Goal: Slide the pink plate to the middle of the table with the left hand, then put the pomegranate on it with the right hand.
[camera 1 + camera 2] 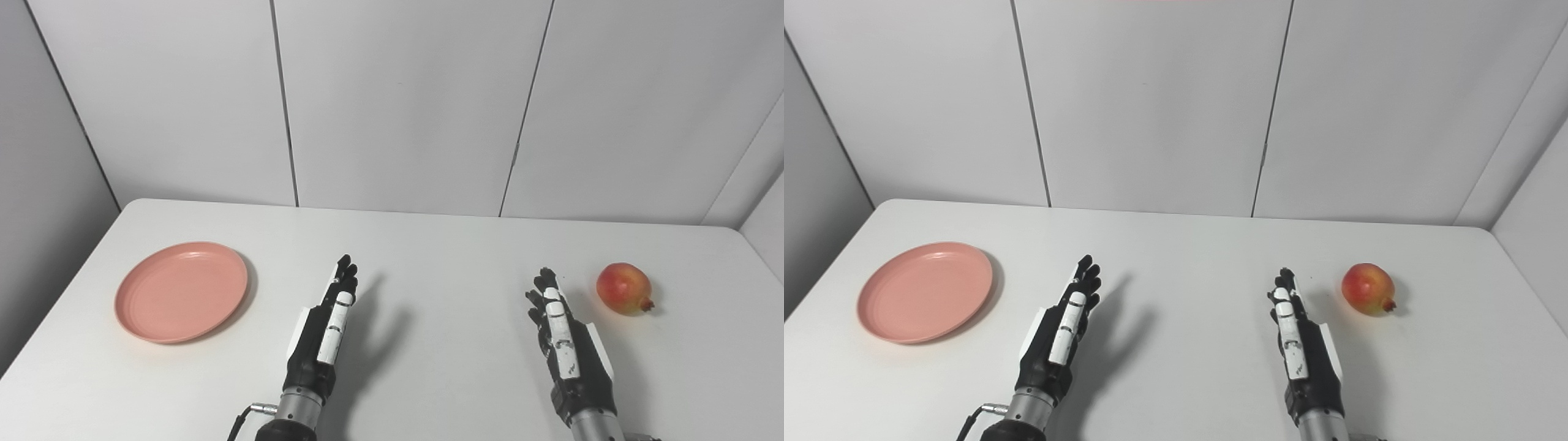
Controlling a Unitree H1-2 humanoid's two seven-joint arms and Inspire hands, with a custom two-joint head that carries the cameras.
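A pink plate (181,290) lies flat on the left side of the white table (429,257), with nothing on it. A red-yellow pomegranate (623,288) rests on the right side. My left hand (327,327) hovers over the table's front middle, a good way right of the plate, fingers stretched forward and holding nothing. My right hand (563,340) is held the same way, open and edge-up, just left of the pomegranate and not touching it.
Grey wall panels (398,104) stand close behind the table's far edge and along both sides. The table's left edge runs near the plate, its right edge beyond the pomegranate.
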